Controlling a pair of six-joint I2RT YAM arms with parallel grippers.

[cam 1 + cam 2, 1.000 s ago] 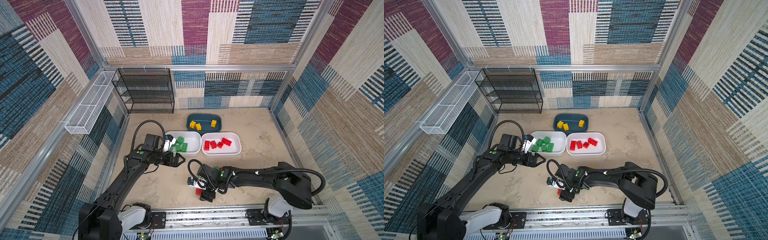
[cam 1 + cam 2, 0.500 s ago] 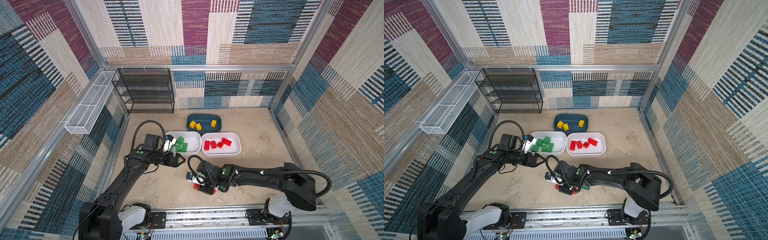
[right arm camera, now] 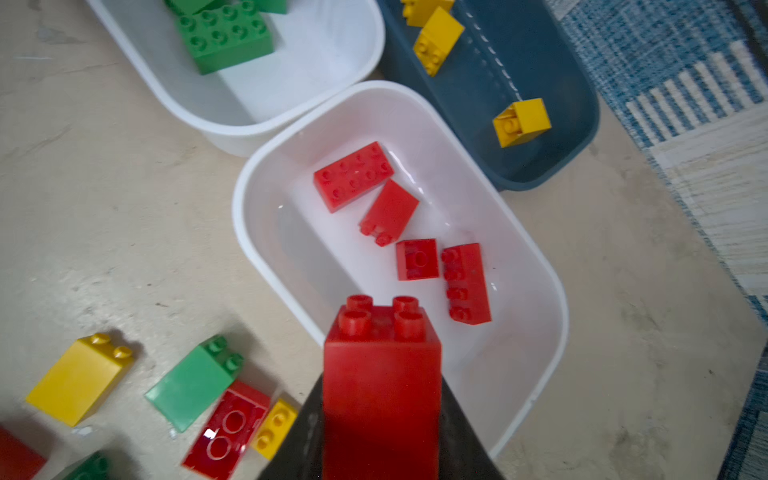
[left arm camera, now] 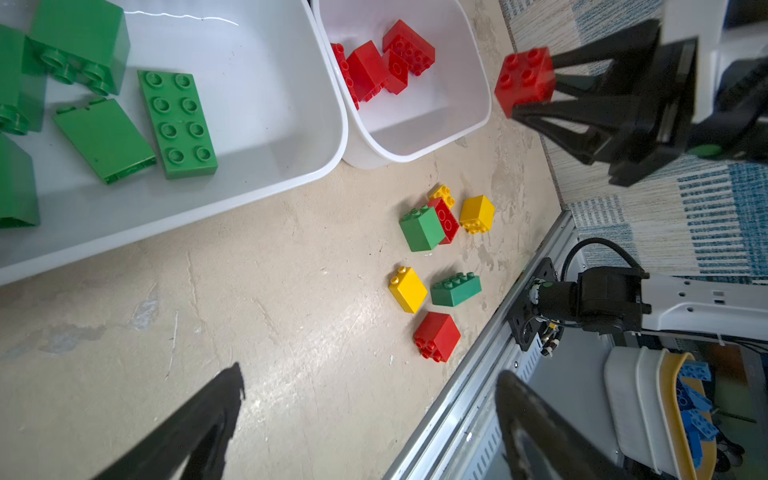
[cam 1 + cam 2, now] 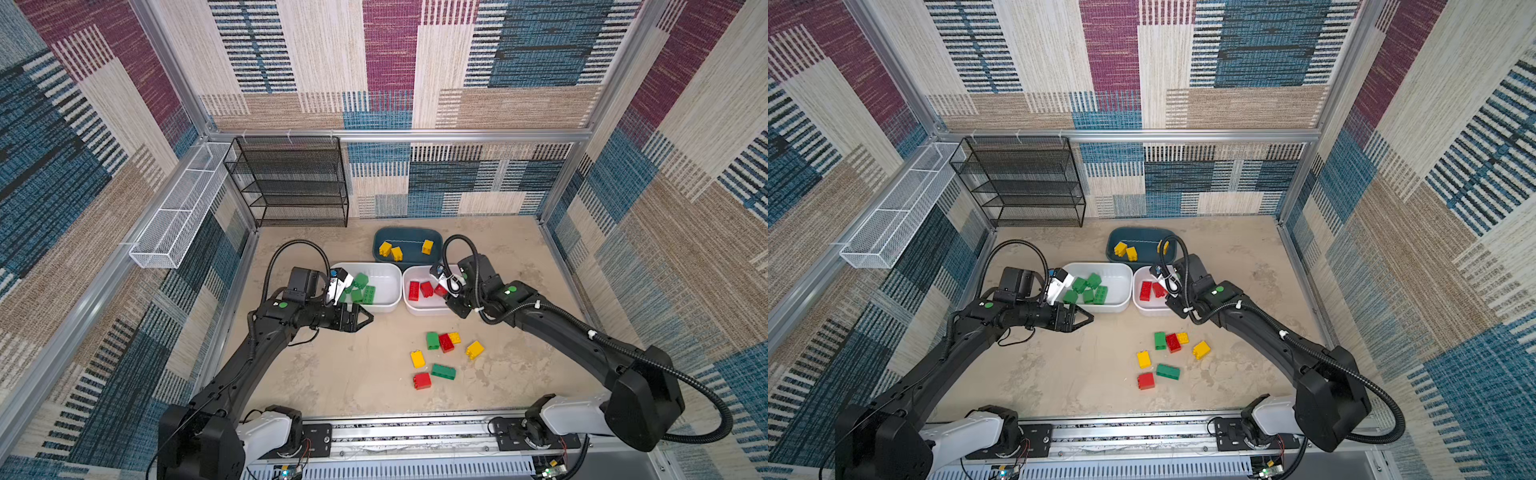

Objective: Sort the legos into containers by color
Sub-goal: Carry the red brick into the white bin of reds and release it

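Observation:
My right gripper [image 3: 382, 399] is shut on a square red lego [image 3: 381, 365] and holds it above the near end of the white container [image 5: 419, 311] that has several red legos in it. In both top views that gripper [image 5: 442, 291] [image 5: 1163, 291] hangs over this tub. The left gripper [image 5: 368, 319] [image 4: 370, 380] is open and empty, held well above the floor in front of the white container [image 5: 388, 306] of green legos. A teal container [image 5: 409, 239] behind holds three yellow legos. Several loose legos lie on the floor: green [image 5: 432, 340], red [image 5: 446, 343], yellow [image 5: 474, 349].
A black mesh rack [image 5: 291, 183] stands at the back left, with a white wire basket [image 5: 178, 216] on the left wall. The arms' metal rail [image 5: 415, 432] runs along the front edge. A bin of blue bricks [image 4: 690, 415] sits outside the cell.
My right gripper has shut on a red lego in the loose pile near the front, lifted it and carried it back over the red tub. The left arm has not moved.

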